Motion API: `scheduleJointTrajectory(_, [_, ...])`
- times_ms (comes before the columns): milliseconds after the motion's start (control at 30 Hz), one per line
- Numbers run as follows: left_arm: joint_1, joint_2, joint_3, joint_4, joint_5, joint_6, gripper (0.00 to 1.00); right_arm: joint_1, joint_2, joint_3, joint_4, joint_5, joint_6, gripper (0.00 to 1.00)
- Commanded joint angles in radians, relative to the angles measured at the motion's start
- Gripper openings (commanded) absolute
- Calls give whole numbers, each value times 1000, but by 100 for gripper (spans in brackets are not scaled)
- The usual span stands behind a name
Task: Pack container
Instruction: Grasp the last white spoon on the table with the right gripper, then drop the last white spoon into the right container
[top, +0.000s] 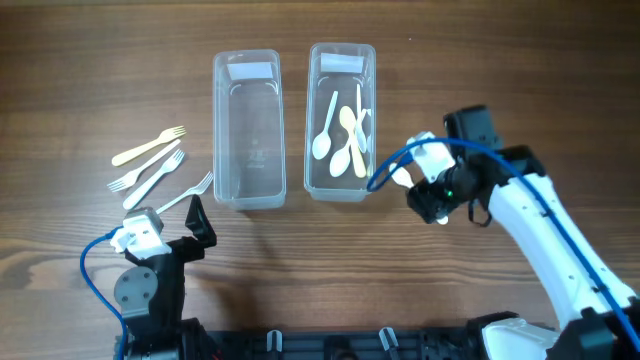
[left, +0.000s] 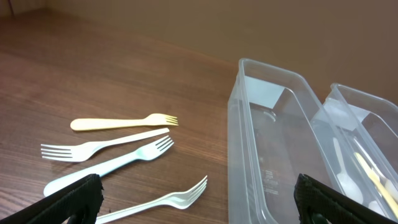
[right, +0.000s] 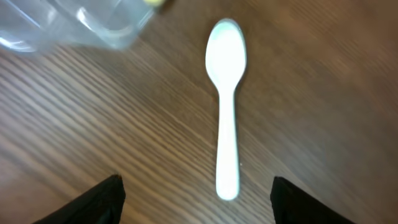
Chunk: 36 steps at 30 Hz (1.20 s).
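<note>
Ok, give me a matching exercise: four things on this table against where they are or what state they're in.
1. left container
2. right container
3. yellow fork
4. lone white spoon

A. holds spoons
B. below the open right gripper
C. empty
D. beside white forks

Pairs: 1-C, 2-A, 3-D, 4-B

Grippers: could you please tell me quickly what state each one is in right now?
Left gripper: open, holding nothing.
Right gripper: open, empty, over a loose white spoon.
</note>
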Motion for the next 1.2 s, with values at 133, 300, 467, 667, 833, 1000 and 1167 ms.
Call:
scheduleJointTrajectory(133, [-4, -7, -5, 4, 11, -6, 100, -5, 16, -145, 142, 67, -8, 84])
scheduleJointTrajectory(300, [-4, -7, -5, 4, 11, -6, 100, -18, 125, -154, 192, 121, -34, 84])
scheduleJointTrajectory(467, [-4, -7, -5, 4, 11, -6, 100, -29, 238, -154, 302, 81, -61, 85])
scheduleJointTrajectory(667, [-4, -7, -5, 4, 11, -6, 100, -29, 242, -153, 389, 56, -54, 73])
scheduleJointTrajectory(833, [-4, -7, -5, 4, 11, -6, 100, -29, 242, -153, 385, 55, -49, 26])
scheduleJointTrajectory(1000, [-4, -7, -5, 4, 11, -6, 100, -29, 238, -144, 374, 81, -32, 4])
scheduleJointTrajectory(1167, [-4, -7, -5, 4, 11, -6, 100, -29, 155, 4, 346, 234, -3, 4])
